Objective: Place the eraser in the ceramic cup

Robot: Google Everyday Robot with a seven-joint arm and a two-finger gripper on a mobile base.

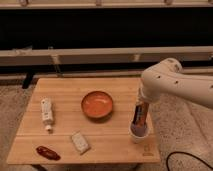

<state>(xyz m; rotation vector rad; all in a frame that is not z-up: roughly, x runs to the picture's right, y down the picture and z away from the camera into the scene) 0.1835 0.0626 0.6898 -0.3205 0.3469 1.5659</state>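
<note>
The eraser (139, 116), a dark and orange-red block, stands upright with its lower end inside the small white ceramic cup (139, 135) near the table's front right corner. Its top sticks out well above the cup's rim. My gripper (140, 103) is at the end of the white arm (170, 82), directly above the cup at the eraser's top end. The arm's bulk hides how the gripper meets the eraser.
On the wooden table (115, 142) are a wide orange bowl (97, 104) at the centre, a white tube (47, 111) at the left, a pale whitish block (79, 142) at the front and a dark red object (47, 152) at the front left. The cup stands close to the right edge.
</note>
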